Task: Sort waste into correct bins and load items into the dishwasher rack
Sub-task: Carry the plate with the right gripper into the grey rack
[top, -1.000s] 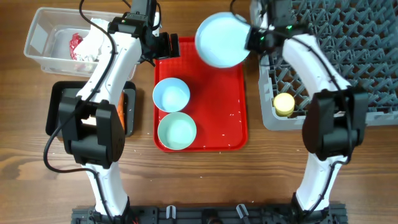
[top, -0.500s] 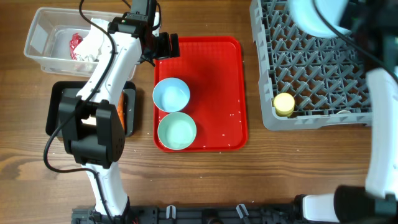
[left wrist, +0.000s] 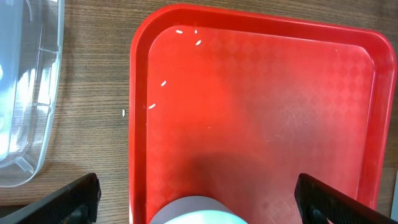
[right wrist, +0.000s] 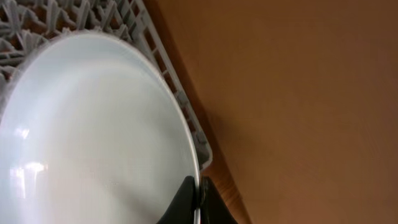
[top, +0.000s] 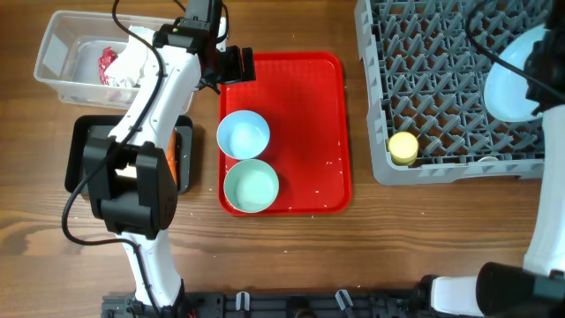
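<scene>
My right gripper point(top: 538, 78) is shut on the rim of the round pale-blue plate point(top: 510, 84), held tilted over the right side of the grey dishwasher rack point(top: 424, 53). In the right wrist view the fingers point(right wrist: 198, 199) pinch the plate's point(right wrist: 93, 137) edge above the rack's corner point(right wrist: 186, 118). My left gripper point(top: 231, 66) is open and empty over the red tray's far left corner, its fingers point(left wrist: 68, 199) wide apart. The white-blue bowl point(top: 243, 134) and mint-green bowl point(top: 252, 185) sit on the tray. The yellow cup point(top: 403, 147) stands in the rack.
The clear tub point(top: 57, 40) at far left holds crumpled white paper with a red wrapper point(top: 119, 64). The black tray point(top: 84, 159) lies below it, partly hidden by my left arm. White grains point(left wrist: 163, 83) are scattered on the red tray point(top: 309, 106).
My right arm has carried the plate from over the red tray's far right corner across to the rack's right side. The left arm has not moved.
</scene>
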{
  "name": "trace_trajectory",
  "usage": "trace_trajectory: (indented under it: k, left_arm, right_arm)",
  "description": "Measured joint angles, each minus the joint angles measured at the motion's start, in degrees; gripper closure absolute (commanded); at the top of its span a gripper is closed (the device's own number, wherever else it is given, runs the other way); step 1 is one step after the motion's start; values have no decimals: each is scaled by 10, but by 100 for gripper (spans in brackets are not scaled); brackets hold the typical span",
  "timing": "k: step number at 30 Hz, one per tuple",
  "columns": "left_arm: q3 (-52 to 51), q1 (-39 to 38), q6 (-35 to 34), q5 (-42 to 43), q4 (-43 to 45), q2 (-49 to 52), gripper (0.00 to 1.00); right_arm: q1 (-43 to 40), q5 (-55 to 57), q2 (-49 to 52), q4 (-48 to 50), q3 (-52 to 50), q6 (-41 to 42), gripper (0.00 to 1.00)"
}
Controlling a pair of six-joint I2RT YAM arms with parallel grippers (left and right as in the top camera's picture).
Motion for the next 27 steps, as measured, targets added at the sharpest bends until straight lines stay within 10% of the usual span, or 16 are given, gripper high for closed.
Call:
trace_trajectory:
  k: [13,24,27]
  left_arm:
    - [0,0,0,0,0,0,0]
    - [0,0,0,0,0,0,0]
    - [0,0,0,0,0,0,0]
  right_arm:
    - [0,4,125,375,-37,-208,96]
    - [0,-25,215,427,-38,-322,95]
    - [0,-42,219,410,-38,-320,64]
